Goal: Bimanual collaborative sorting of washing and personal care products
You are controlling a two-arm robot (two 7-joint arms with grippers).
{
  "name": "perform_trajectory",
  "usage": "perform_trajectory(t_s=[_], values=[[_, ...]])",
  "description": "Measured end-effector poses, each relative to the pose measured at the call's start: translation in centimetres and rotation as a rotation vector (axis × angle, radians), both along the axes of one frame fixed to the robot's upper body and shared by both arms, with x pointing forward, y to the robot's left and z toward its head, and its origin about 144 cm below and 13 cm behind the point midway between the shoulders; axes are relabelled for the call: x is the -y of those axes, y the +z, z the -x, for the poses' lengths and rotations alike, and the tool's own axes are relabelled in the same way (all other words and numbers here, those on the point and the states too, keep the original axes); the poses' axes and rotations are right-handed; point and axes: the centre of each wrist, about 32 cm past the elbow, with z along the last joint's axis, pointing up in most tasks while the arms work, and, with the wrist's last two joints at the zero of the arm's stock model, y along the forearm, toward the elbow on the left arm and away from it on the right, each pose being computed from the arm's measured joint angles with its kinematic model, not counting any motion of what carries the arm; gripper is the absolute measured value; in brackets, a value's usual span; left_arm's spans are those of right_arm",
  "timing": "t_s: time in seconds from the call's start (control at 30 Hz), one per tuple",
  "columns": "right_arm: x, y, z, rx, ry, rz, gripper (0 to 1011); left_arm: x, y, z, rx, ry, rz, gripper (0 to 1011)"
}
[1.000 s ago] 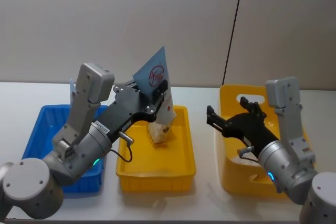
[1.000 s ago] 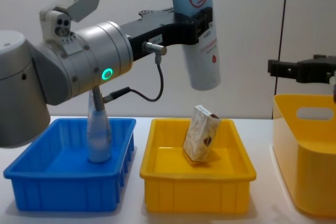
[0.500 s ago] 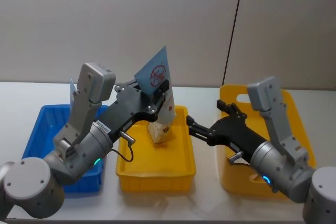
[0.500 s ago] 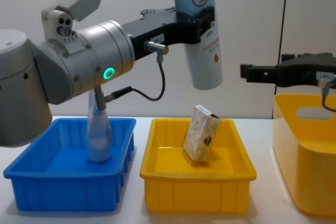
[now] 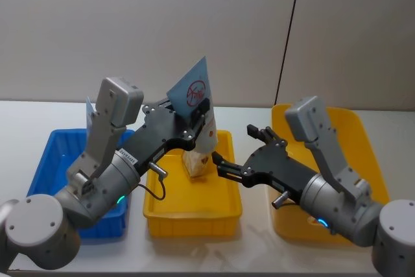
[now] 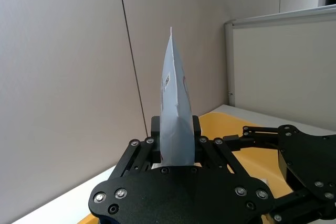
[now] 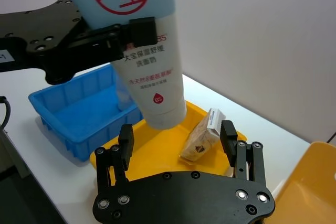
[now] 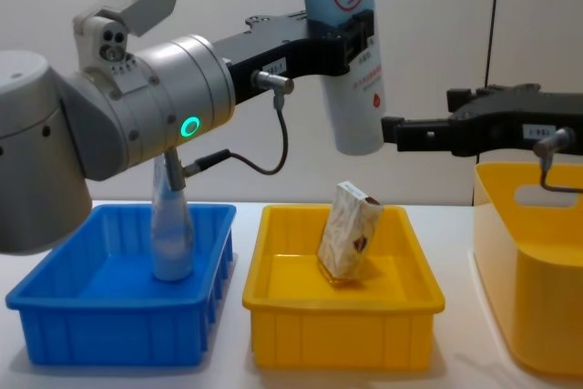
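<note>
One blue pouch (image 8: 357, 107) upright, tapered end up

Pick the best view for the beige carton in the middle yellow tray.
Chest view: the beige carton shows whole and side-on, leaning in the yellow tray. The right wrist view has the carton whole too, but foreshortened. In the head view the held pouch covers its top.
</note>
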Motion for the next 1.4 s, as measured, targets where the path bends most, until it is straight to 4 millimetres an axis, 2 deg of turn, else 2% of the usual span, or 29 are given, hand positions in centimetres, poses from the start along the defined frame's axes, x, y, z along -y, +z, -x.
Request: perform_trajectory(t_s=[0.87, 1.4], values=[[-1.1, 0.8, -2.4, 0.069, 0.114, 0.115, 1004, 0.0, 0.0, 0.0, 0.000, 0.000, 0.000, 258], [-2.1, 1.0, -4.1, 0.087, 0.109, 0.148, 1004, 0.0, 0.0, 0.0, 0.000, 0.000, 0.000, 258]])
